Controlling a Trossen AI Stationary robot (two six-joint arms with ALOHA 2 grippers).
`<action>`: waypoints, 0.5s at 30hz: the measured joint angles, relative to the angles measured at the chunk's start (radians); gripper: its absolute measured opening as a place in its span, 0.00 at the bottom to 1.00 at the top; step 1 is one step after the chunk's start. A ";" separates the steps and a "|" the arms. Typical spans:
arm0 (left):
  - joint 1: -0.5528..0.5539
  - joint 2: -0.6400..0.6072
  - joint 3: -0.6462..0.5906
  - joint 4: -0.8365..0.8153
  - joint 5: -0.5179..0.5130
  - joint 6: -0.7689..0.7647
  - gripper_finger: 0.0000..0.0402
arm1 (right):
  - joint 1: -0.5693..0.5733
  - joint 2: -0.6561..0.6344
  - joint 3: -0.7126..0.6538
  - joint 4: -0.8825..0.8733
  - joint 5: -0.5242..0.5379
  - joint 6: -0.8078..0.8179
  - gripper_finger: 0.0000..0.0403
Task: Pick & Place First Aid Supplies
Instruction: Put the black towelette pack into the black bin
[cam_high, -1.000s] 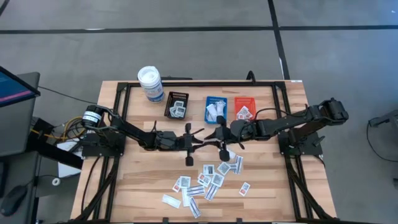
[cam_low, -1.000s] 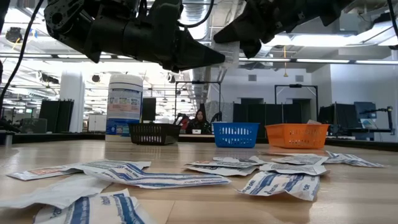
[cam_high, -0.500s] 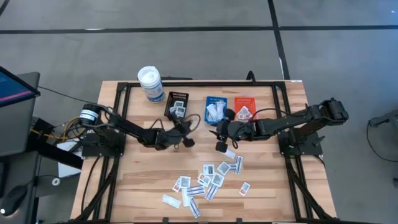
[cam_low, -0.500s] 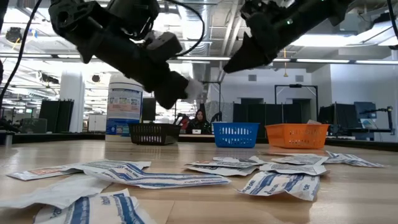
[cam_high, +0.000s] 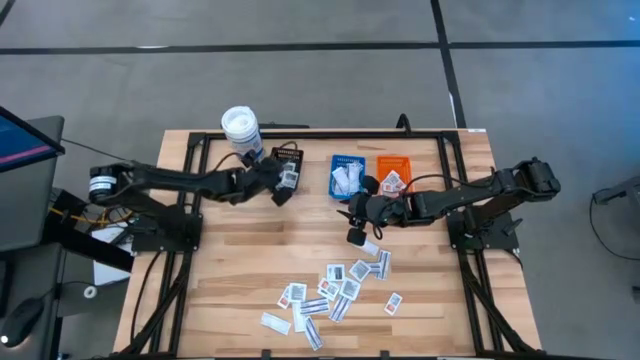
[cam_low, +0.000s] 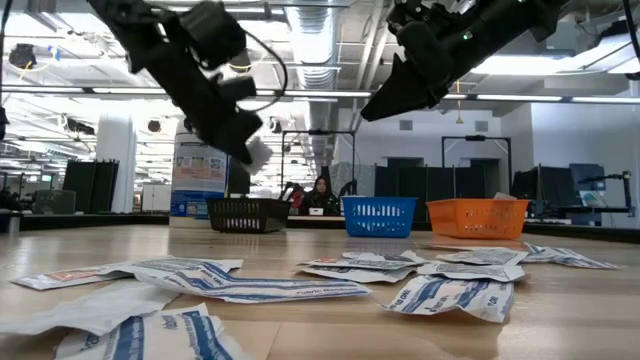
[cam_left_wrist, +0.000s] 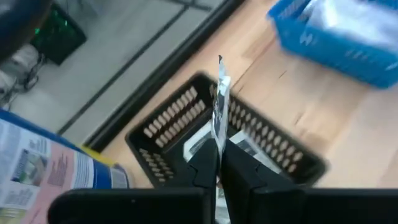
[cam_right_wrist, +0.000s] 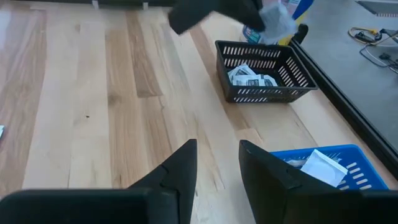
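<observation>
Left hand (cam_left_wrist: 217, 163) pinched narrow on one packet (cam_left_wrist: 220, 99), held edge-up over the black tray (cam_left_wrist: 163, 127), probably for dropping in. Right hand (cam_right_wrist: 217, 165) parted, empty, waiting above the counter (cam_high: 240, 255). Loose packets (cam_high: 340, 285) spread nearby for later picks.

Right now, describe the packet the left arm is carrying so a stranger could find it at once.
Start at the white canister at the table's far edge; beside it stands the black tray. Over that tray the left pincer is shut on one white packet, held on edge in the air, while the other loose packets lie flat.
</observation>
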 joint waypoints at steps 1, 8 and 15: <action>0.014 0.016 0.000 0.001 0.007 -0.001 0.04 | 0.000 0.000 0.000 0.000 0.000 0.000 0.28; 0.070 0.153 0.000 0.009 0.000 0.002 0.10 | 0.000 0.000 0.000 0.000 -0.001 0.000 0.28; 0.054 0.266 0.000 0.073 0.045 -0.004 0.22 | 0.001 0.000 0.000 0.000 -0.001 0.000 0.28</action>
